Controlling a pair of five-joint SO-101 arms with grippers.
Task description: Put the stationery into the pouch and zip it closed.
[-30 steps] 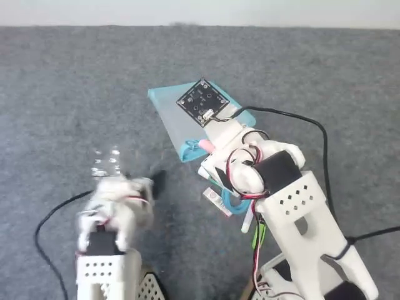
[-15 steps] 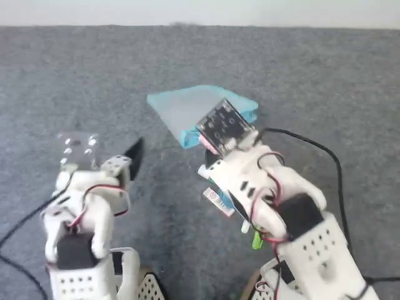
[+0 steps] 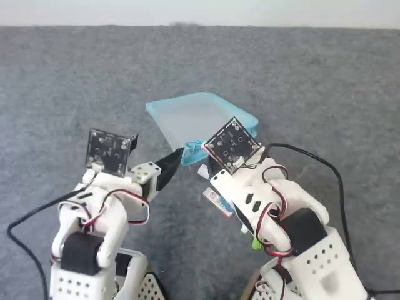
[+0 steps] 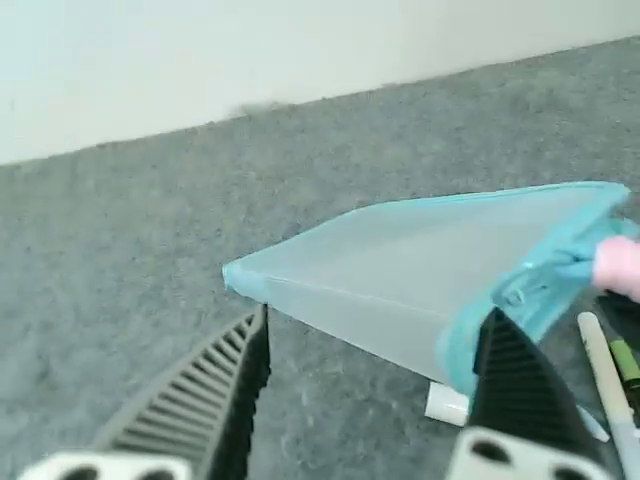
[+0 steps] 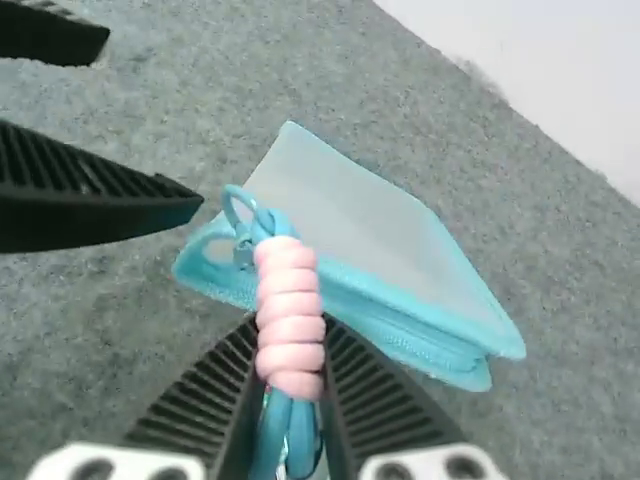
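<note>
Right wrist view, pouch (image 5: 370, 240): pale blue, its mouth end held up off the grey carpet (image 5: 600, 330) just ahead of your right claw (image 5: 290, 335).
Pink ribbed stick (image 5: 290, 300): pinched between the right claw's fingers, far end at the pouch's mouth, holding it up.
Left claw (image 4: 378, 322): spread wide, holding nothing; the pouch lies just ahead of it.
Loose stationery: white pen (image 4: 605, 385) and green marker (image 4: 627, 368) lie beneath your right arm, back from its claw.

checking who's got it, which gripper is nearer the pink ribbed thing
Right. The right gripper is shut on the pink ribbed thing, whose tip meets the pouch at its zip end. The left gripper is open to one side, apart from it.
</note>
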